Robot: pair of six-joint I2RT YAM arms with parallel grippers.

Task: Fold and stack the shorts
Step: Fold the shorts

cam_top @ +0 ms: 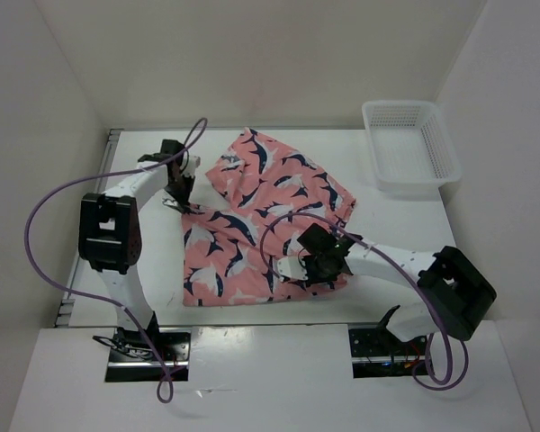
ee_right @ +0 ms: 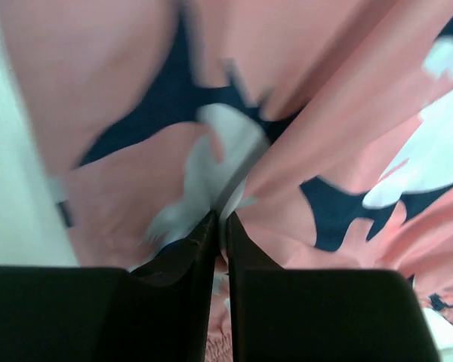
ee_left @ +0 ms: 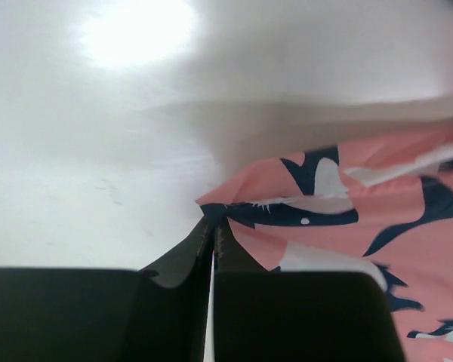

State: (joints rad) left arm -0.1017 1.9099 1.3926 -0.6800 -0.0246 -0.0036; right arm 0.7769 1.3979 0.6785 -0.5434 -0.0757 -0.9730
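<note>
**Shorts (cam_top: 256, 220) on the worktop, pinched by both hands**

The coral-pink shorts with navy-and-white shark shapes lie spread and wrinkled in the middle of the worktop (cam_top: 405, 238). On the far side the cloth is partly folded over itself.

The left hand (cam_top: 176, 200) is at the left edge of the cloth. In the left wrist view its two fingers (ee_left: 177, 262) are pressed together, and a corner of the fabric is clamped at their tips.

The right hand (cam_top: 317, 263) sits low on the near right part of the shorts. In the right wrist view its fingers (ee_right: 180, 260) are also together, and a raised ridge of the cloth is caught between the tips.

A white mesh basket (cam_top: 414, 184) stands at the far right corner of the worktop. It is near the shorts but does not touch them.
</note>
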